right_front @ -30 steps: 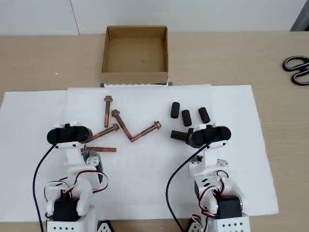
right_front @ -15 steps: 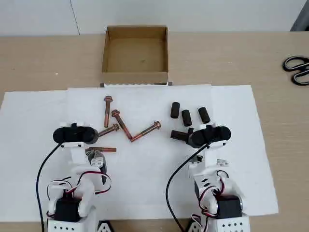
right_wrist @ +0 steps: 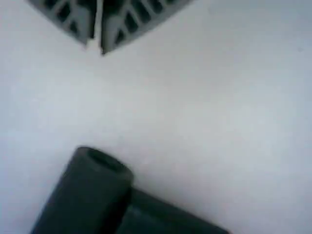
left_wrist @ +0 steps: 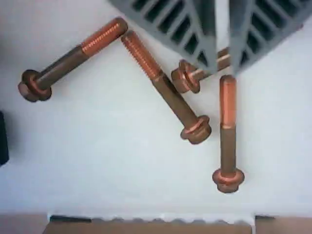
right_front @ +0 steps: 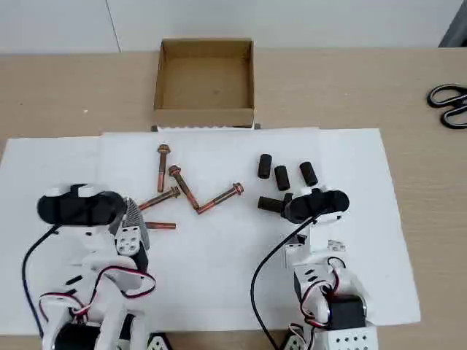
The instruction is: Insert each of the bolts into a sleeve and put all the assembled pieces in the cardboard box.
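**Left claw hovering over a bolt lying crosswise**

The left claw is hanging over the white paper sheet with its grey ribbed fingers drawn to a thin slit, gripping nothing. The nearest copper-coloured flanged bolt is lying flat right at its tips. Its shank is passing beneath them, with the long axis running across the slit, not along it. By my judgement the wrist is needing a turn before closing on it. Four other bolts are lying close by, most of them farther towards the open brown cardboard box. The right claw — likewise closed and empty — is sitting near a black cylindrical sleeve lying on its side, so the left arm is the nearer to the bolts.
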